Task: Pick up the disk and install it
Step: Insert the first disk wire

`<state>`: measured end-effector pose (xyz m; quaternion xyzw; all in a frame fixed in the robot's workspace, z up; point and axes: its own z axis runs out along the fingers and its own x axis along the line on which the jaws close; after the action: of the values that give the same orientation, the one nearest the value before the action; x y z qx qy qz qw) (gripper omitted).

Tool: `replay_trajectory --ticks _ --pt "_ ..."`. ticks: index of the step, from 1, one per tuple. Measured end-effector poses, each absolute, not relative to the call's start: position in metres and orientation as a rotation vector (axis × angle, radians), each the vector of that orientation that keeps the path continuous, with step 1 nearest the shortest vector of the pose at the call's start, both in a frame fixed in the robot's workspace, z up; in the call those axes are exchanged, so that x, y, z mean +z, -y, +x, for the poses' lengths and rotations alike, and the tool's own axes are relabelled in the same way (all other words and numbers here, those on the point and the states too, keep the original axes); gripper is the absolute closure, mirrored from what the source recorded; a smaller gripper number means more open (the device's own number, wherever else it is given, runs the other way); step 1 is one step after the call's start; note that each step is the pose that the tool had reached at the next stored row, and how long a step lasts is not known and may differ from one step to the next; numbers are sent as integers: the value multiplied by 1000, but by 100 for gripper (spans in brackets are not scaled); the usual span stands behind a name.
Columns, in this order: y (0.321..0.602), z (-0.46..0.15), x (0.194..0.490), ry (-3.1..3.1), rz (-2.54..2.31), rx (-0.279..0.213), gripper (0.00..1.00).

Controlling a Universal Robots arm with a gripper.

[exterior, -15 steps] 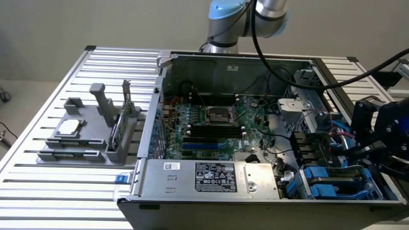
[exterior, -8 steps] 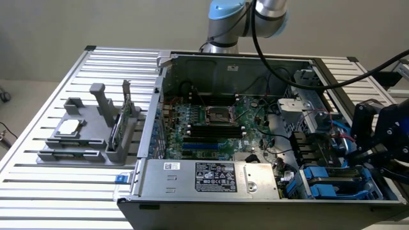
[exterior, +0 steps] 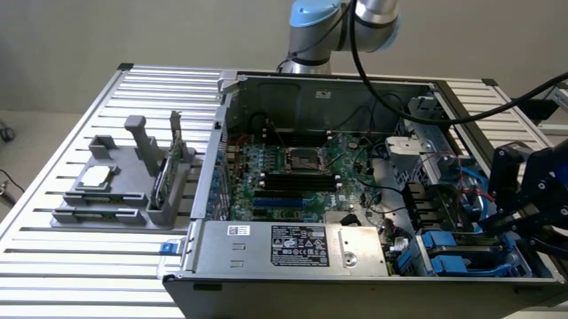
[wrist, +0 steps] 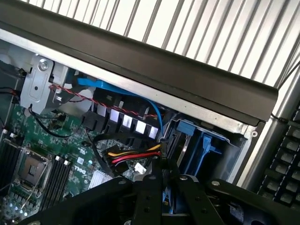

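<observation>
Disk: the disk sits low in the drive bay, at the corner of the open computer case on the exterior view's right.
Hidden on the disk: just blue carrier plastic is visible. Its silver face and label cannot be made out.
Hard to tell: another blue carrier piece sits just beside it, and the two frames are hard to separate.
Tool: the tool is poised just above the bay, its black fingers drawn almost together on something hard to make out. Whether the tips touch the disk cannot be told.
Cables: a bundle of yellow, red and black wires lies just beside the fingertips. A blue cable runs along the case wall.
Inside the case: green motherboard with its processor socket; power supply along the near edge.
Table: the slatted table carries a grey fixture, well apart from the bay, with a small square processor chip on it.
Cut off: a keyboard is partly visible beyond the case.
</observation>
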<state>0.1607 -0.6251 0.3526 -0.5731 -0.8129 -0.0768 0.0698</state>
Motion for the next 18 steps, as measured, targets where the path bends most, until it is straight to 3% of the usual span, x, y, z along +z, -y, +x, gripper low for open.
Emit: replay_trajectory --ticks 18 --pt "625 158 343 2302 -1936 -244 84"
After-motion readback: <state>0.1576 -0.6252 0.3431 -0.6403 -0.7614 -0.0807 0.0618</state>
